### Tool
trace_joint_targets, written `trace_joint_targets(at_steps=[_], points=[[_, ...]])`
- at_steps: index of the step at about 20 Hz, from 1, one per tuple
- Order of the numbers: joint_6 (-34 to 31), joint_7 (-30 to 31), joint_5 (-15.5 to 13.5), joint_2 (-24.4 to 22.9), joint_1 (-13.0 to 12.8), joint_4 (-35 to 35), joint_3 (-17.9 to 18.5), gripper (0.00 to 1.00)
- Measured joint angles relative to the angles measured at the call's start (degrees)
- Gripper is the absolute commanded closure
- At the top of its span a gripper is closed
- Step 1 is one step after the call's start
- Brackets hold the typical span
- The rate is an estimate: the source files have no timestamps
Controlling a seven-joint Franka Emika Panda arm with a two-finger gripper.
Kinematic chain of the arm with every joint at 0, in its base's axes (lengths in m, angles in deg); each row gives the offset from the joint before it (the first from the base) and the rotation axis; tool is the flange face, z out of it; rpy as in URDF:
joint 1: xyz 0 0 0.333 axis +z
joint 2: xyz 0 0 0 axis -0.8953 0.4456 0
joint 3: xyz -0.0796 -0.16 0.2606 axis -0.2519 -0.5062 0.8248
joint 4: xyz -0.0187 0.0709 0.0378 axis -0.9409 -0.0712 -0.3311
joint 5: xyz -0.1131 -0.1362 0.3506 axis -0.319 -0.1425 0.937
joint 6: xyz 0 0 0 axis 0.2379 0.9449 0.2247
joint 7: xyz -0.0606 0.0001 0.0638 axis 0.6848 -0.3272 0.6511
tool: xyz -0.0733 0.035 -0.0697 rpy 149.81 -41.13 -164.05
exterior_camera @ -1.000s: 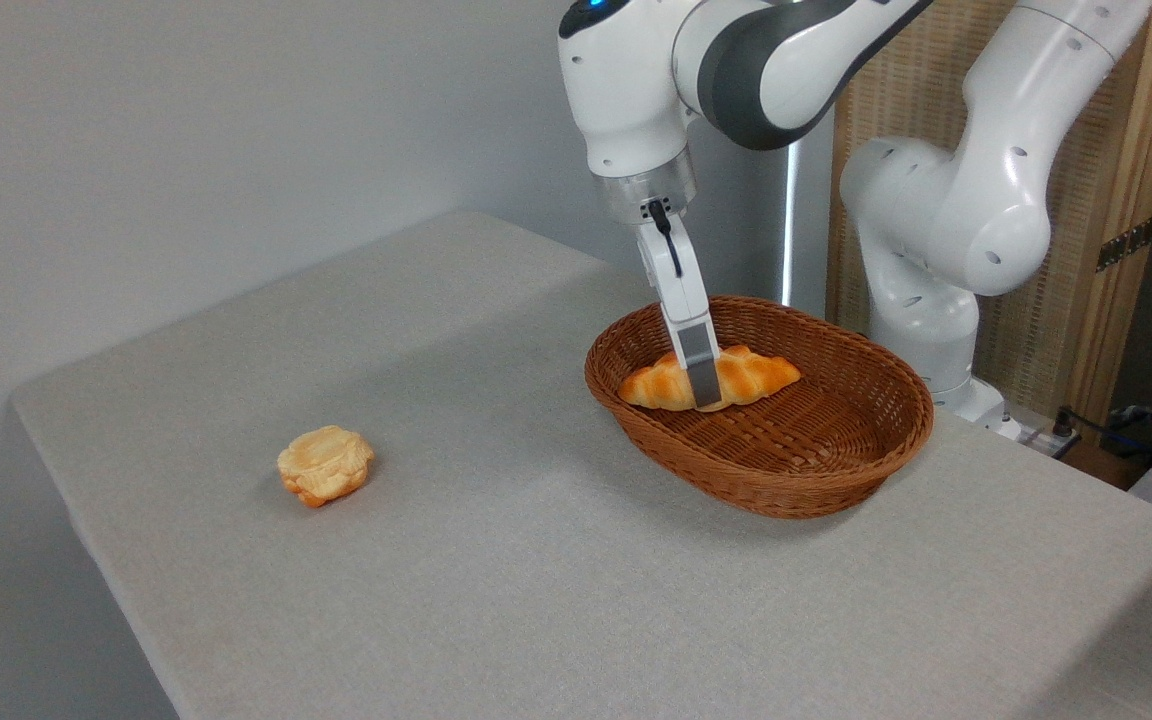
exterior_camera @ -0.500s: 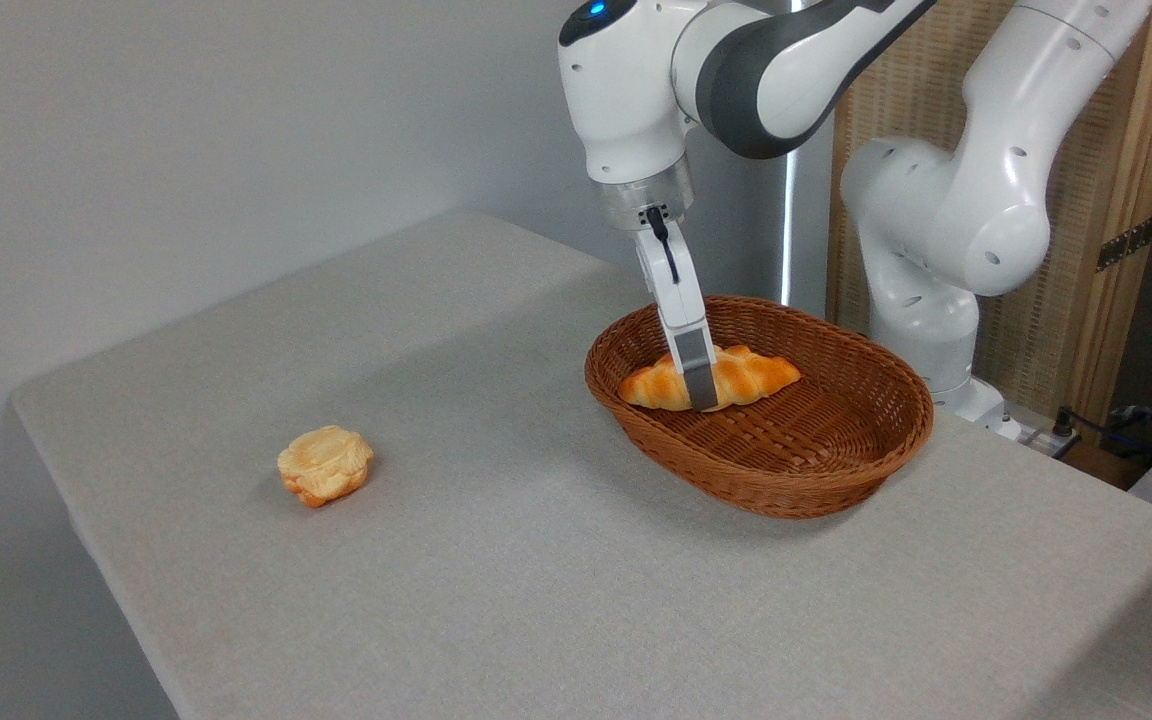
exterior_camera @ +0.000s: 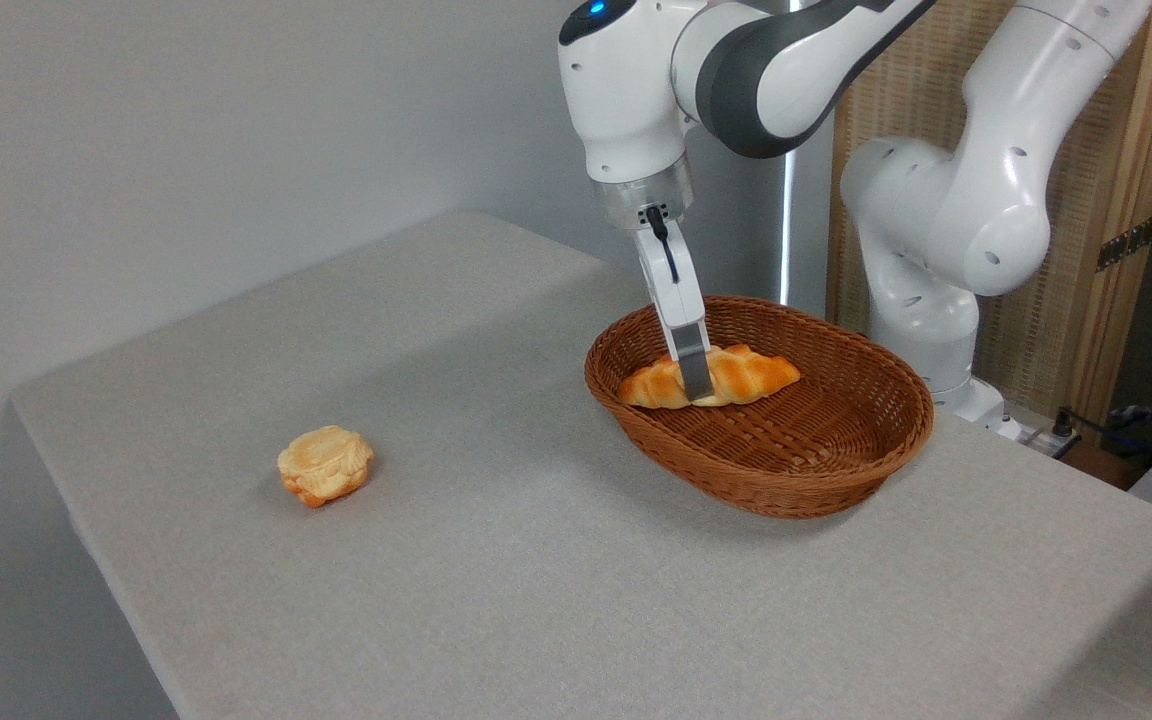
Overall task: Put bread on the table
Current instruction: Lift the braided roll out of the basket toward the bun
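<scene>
Camera view, fixed and off to one side: my gripper (exterior_camera: 696, 385) sits across the middle of the bread (exterior_camera: 710, 376), down inside the basket (exterior_camera: 841, 470). Against the picture from 1 second back, the gripper has sunk a touch and its fingers have closed in, the loaf not yet lifted. I read that as the grasp just closing, with the fingers clamped on the loaf; only 1 finger shows plainly, the other being hidden behind the bread. So the bread is not yet on the table (exterior_camera: 496, 560), and the carry over the rim remains to be done.

As for the stuff itself: the loaf is long and braided, glossy golden-orange with paler creases and pointed ends, and looks like a firm model. The basket is a brown oval of tight wicker with a raised rim that the loaf must clear. The table is covered in light grey cloth, matte and smooth, with rounded corners. Well apart on the left lies a small round puff pastry (exterior_camera: 325, 464), pale yellow and ruffled.
</scene>
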Motion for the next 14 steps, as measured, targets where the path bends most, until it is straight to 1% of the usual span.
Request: trace_joint_targets(at_steps=[2,4,6,9,12,14], points=[[-0.1,0.0,0.0,-0.1,0.0,-0.9,0.0,0.52],[-2.0,0.0,0.0,-0.2,0.0,-3.2,0.6,0.52],[-5.6,-2.0,0.3,-0.3,-0.2,-5.8,2.7,0.52],[-10.2,-5.1,1.1,-0.5,-0.8,-10.0,6.8,0.52],[-10.8,-6.2,1.2,-0.5,-1.0,-13.8,10.0,0.51],[-10.8,-6.2,1.2,0.1,-1.0,-16.5,10.8,0.51]])
